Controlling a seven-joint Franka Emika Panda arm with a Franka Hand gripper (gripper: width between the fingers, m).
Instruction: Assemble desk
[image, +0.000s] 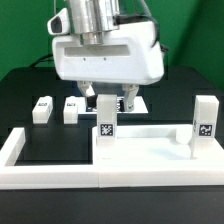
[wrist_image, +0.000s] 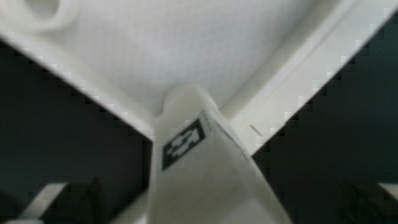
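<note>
White plastic leg (image: 105, 128) stands upright at the tabletop (image: 150, 142) corner. I judge it light, stiff, probably slick. My gripper (image: 107, 100) hangs over it, jaws wide, holding nothing — I'd pinch its flat sides near the top.

1. The white two-finger gripper (image: 112, 102) hung over the black table (image: 60, 150) with its jaws spread apart.
2. Just below it, a short square white plastic leg (image: 105, 130) stood upright at the exterior view's left end of the wide flat white rimmed tabletop (image: 150, 142), showing a black-and-white tag.
3. A second leg (image: 203, 125) stood upright at the tabletop's right end.
4. A third leg (image: 41, 108) and a fourth leg (image: 71, 108) lay near each other on the table, further left.
5. A long low white border wall (image: 60, 175) ran along the front.
</note>
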